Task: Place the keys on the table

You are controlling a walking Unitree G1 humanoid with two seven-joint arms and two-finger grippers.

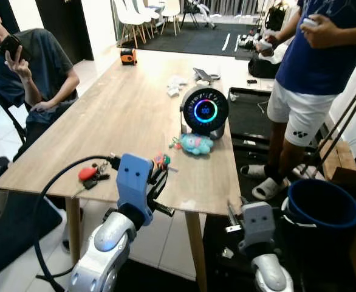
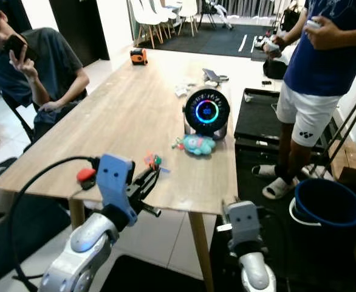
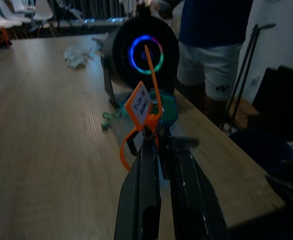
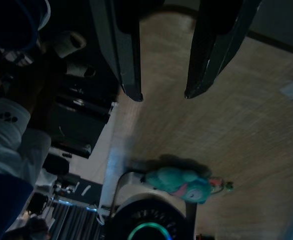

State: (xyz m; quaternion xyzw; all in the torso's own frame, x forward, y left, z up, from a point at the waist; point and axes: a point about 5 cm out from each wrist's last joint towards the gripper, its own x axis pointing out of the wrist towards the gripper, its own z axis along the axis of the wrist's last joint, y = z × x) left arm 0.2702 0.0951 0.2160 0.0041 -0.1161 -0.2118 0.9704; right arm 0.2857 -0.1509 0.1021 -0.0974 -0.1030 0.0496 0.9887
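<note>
1. The left gripper [image 3: 159,145] has its fingers clamped on the keys [image 3: 145,111], holding them above the table [image 1: 123,109] near its front edge.
2. Lower the keys until they rest on the bare wood, then release. Keep clear of the red item [image 1: 88,173] at the front-left corner.
3. The orange tag's long axis points toward the round speaker [image 1: 205,111].
4. The right gripper [image 4: 162,95], fingers apart, hangs at the front-right corner.

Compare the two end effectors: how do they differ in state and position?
The left end effector is shut on the keys with the orange plastic tag, held above the light wooden table. The right end effector is open, holds nothing, and sits lower at the table's edge. Both have two long black fingers.
</note>
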